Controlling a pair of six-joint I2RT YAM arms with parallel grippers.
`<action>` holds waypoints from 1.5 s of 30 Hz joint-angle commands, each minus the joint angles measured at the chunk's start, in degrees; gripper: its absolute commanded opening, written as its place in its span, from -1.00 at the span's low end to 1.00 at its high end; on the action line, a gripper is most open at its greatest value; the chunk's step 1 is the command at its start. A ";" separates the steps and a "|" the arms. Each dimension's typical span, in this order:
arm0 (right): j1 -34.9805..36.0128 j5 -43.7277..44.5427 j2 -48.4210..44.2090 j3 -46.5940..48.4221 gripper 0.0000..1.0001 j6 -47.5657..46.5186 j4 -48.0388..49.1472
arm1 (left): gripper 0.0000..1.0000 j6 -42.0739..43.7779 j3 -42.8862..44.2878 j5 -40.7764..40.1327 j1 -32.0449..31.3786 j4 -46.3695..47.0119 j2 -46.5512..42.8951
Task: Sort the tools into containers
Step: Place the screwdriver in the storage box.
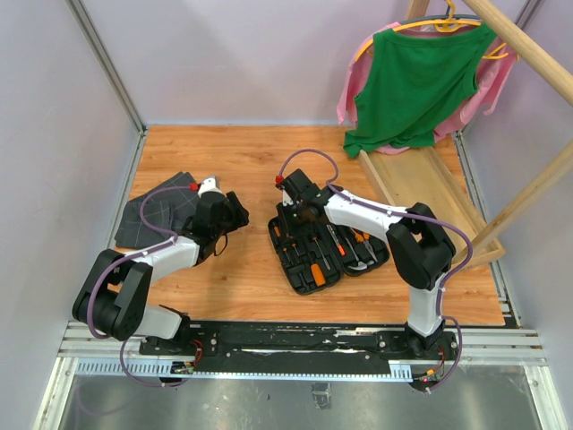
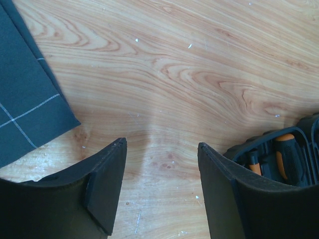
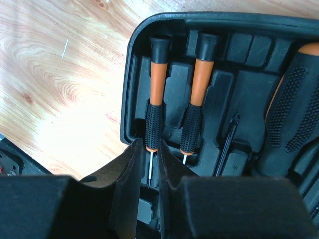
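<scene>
Right gripper [image 3: 149, 167] jaws stand narrow astride the thin shaft of a screwdriver [image 3: 154, 99] slotted in the case [image 3: 128, 84]; whether they pinch it is unclear. Left gripper [image 2: 162, 169] gapes wide over the table [image 2: 174, 74], between cloth [image 2: 25, 99] and case.

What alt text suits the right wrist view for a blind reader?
The right gripper, fingers narrowly parted, straddles the shaft of an orange-and-black screwdriver lying in the black tool case, beside a matching screwdriver. A wooden table shows at left.
</scene>
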 commanded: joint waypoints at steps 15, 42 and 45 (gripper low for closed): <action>1.68 -1.09 1.12 0.10 -0.73 0.35 -0.31 | 0.24 -0.25 1.40 -0.11 0.17 1.37 0.38; 6.35 10.72 8.91 6.13 -0.82 -2.33 -12.00 | 0.22 -0.25 1.28 -0.33 0.16 1.44 0.04; 7.02 11.85 11.10 7.83 -0.82 -3.04 -15.14 | 0.22 -0.25 1.32 -0.24 0.18 1.27 -0.16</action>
